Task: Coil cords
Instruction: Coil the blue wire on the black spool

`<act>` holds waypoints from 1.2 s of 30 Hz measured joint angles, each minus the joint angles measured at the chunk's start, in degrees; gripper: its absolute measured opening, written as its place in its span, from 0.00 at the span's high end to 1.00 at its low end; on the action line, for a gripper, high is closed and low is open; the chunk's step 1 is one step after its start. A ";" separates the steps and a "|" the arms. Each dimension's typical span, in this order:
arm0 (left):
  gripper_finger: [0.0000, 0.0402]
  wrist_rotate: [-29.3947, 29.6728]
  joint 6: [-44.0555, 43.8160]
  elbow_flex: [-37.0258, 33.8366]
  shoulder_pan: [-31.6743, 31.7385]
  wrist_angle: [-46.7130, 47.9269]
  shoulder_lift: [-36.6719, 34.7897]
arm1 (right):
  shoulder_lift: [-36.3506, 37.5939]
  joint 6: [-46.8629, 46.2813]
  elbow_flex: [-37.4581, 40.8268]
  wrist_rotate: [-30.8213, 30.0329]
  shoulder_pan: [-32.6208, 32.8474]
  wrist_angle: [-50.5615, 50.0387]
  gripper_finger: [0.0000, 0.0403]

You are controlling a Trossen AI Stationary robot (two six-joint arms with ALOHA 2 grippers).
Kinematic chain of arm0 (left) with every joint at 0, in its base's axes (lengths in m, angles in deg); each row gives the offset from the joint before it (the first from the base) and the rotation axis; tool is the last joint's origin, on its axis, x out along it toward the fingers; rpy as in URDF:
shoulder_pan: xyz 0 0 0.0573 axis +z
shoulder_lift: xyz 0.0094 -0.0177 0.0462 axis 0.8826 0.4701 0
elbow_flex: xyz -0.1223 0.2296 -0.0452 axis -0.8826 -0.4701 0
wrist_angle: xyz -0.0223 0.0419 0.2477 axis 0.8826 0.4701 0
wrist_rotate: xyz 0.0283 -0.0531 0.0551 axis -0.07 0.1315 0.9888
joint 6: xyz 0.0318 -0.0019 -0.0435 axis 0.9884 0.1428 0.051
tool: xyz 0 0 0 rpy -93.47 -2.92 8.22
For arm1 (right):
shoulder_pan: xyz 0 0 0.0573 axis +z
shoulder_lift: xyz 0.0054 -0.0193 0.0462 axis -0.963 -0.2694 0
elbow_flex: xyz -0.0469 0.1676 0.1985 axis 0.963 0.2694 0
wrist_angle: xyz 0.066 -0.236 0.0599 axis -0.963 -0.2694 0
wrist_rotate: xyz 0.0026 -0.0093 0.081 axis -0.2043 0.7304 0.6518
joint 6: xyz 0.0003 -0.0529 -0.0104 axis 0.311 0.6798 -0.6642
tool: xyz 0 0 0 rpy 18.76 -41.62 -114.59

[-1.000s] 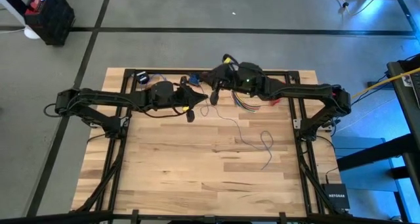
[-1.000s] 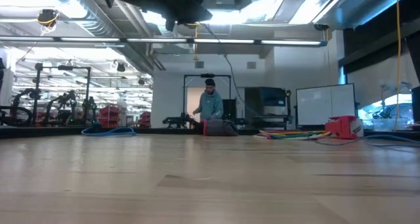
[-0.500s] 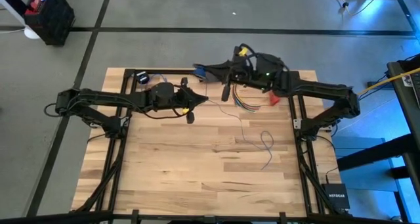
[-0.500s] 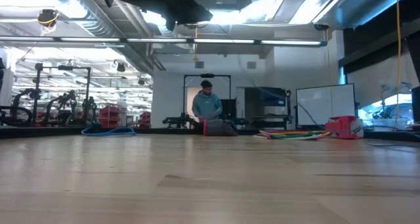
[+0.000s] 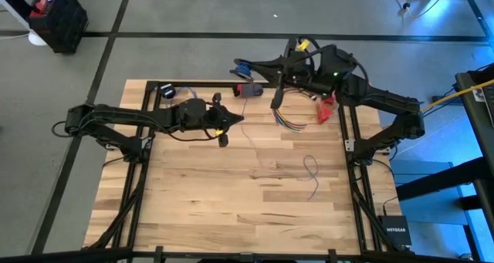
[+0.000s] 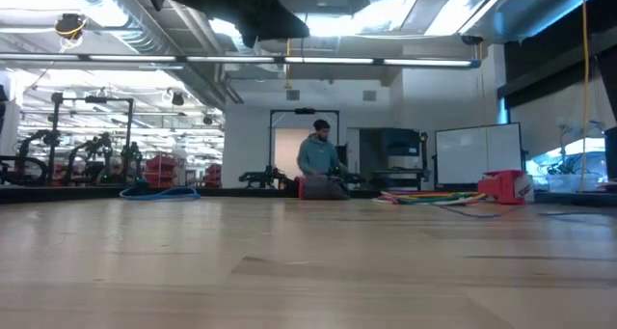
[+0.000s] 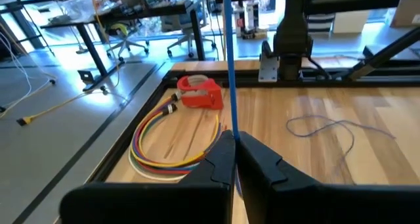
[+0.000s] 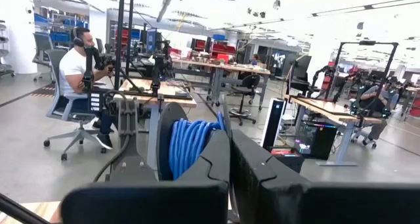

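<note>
High view: my right gripper [image 5: 237, 65], jaws together on the rim of the spool of thin wire [image 5: 310, 170], has swung up past the table's far edge, drawing slack out; my left gripper [image 5: 241, 117], pinched on the same wire, waits nearer, loose squiggles lying beyond it

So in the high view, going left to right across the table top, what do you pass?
Left gripper, shut → right gripper, shut, near the far edge → bundle of coloured wires → loose end of the thin grey cord → red block by the right rail.
</note>
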 joint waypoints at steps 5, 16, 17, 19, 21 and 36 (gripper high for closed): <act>0.99 0.03 0.38 -0.07 0.02 0.44 0.07 | 0.21 0.00 -0.38 -0.04 -0.02 -2.04 0.99; 0.99 9.00 0.69 -0.22 3.28 10.63 0.18 | 0.30 -0.02 -0.55 0.62 -0.04 -20.06 0.99; 0.99 10.05 0.05 -0.20 4.07 12.27 0.18 | 0.30 0.00 -0.55 0.41 -0.04 -22.34 0.99; 0.99 11.12 -0.76 -0.17 5.60 16.46 -0.16 | 0.18 0.75 -0.26 -0.96 -0.04 -26.84 0.99; 0.99 11.19 -2.06 -0.17 7.05 19.78 -0.21 | -0.16 1.85 -0.22 -2.03 -0.07 -32.51 0.99; 0.99 11.67 -4.10 -0.15 10.16 24.81 -0.20 | -11.96 4.30 -0.09 -8.74 -0.04 -56.53 0.99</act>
